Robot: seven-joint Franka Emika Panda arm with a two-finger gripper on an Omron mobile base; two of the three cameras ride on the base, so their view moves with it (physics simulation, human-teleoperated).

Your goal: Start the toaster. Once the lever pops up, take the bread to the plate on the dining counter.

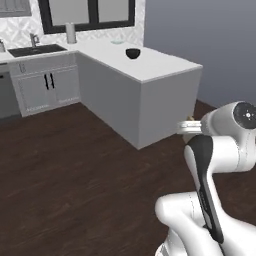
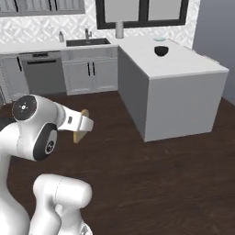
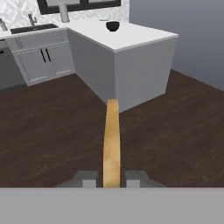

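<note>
- The robot's two dark fingers (image 3: 111,178) were clamped on the thin tan-brown bread slice (image 3: 112,144), one finger against each flat face, with the slice standing on edge between them.
- In the hand view the slice's long axis ran straight out ahead of the fingers, so only its narrow crust edge showed; in the right base view the bread (image 2: 80,134) stuck out just beyond the white wrist, held up over the dark wood floor (image 2: 151,183).
- The slice pointed towards the near corner of the long white marble-topped desk on its grey base (image 3: 131,37), which lay ahead, well apart from the fingers across open floor.
- The small pale teal-blue plate (image 1: 118,42) sat at the far end of that desk top, just beyond a dark blue-black round bowl (image 1: 132,53); it was too small to make out more.
- Judging by this, the carry was under way and the base had to drive closer before any reach, steering the bread past the bowl.
- The bread looked light and stiff, though a pinch on its faces could have slipped if jolted.
- A dark sink with a grey tap (image 2: 87,41) lay far left against the patterned tile wall.
</note>
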